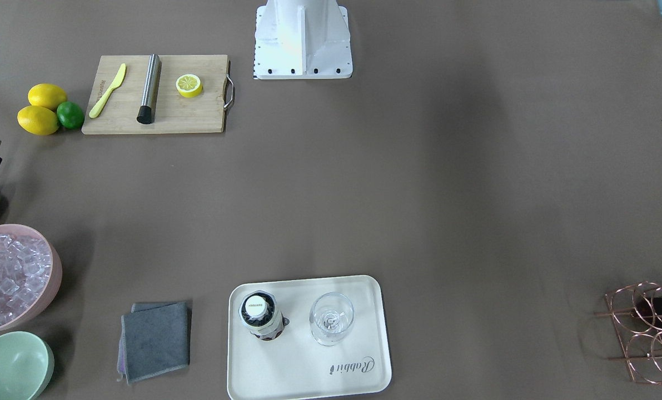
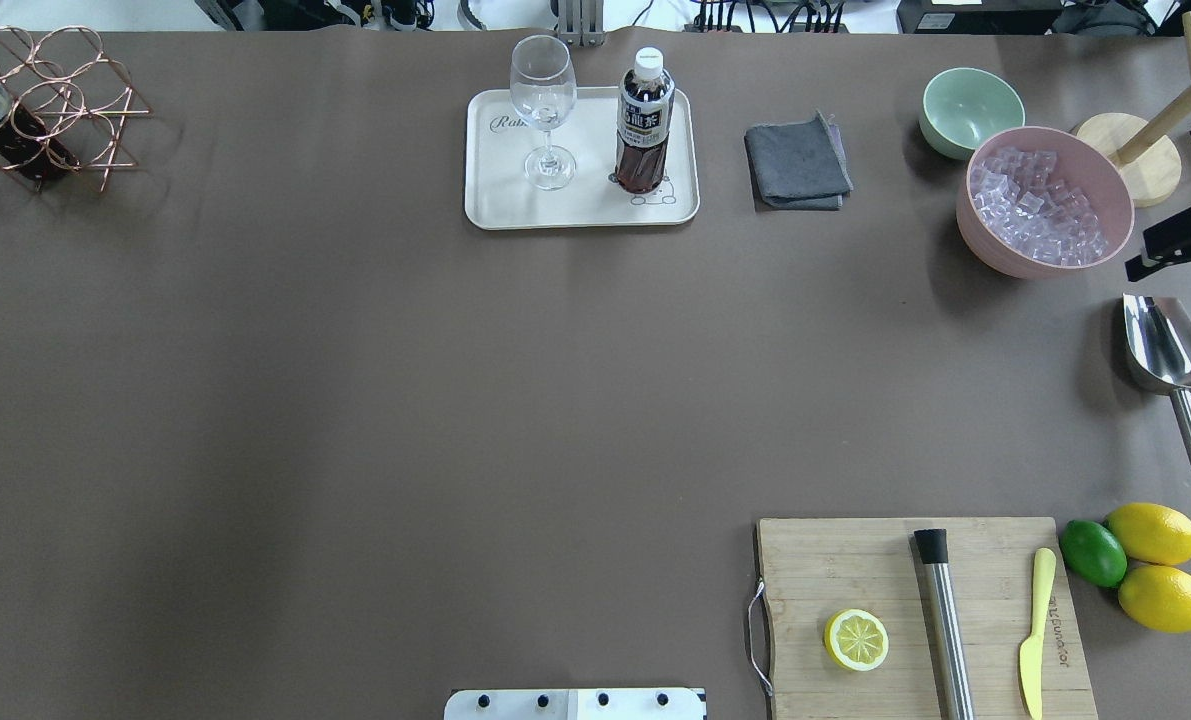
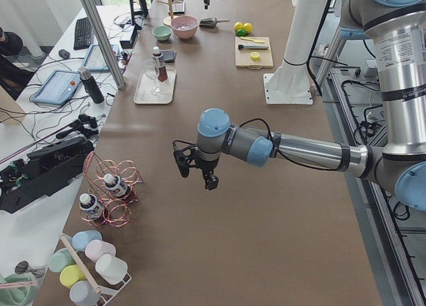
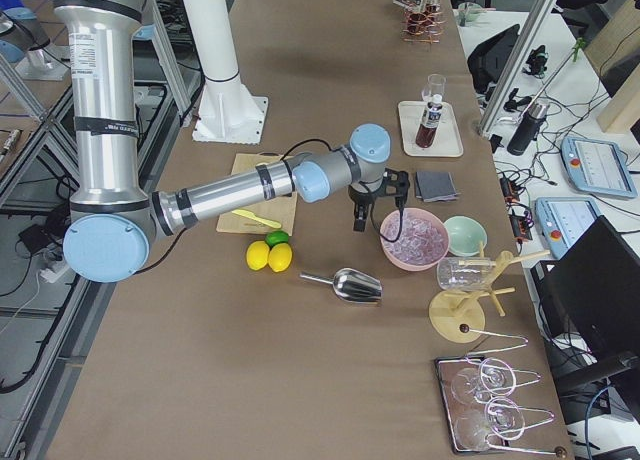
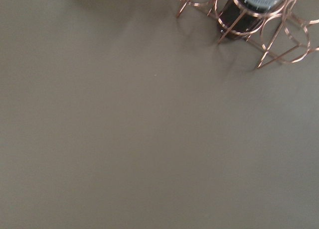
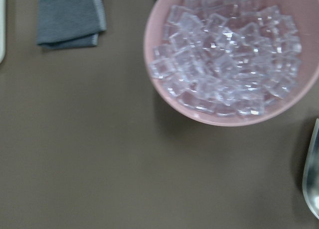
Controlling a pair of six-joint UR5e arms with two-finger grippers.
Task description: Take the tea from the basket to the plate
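Front-facing: shows tea [image 1: 260, 314] upright on plate [image 1: 303, 373], just beside wine glass [image 1: 331, 318], well apart from basket [image 1: 646, 333].

Overhead: looks full, so probably hefty; rigid, smooth, tall and tippy. Best gripped mid-body, below the cap.

Left side: finds left gripper [image 3: 198, 176] hovering near basket, nothing visibly held; wide open.

Right side: puts right gripper [image 4: 378, 216] by ice bowl [image 4: 410, 240]; again wide open.

A big brown table [image 3: 266, 226] fills the room. In the left side view, a white desk [image 3: 40, 120] with a keyboard [image 3: 83, 32] sits at ten o'clock.
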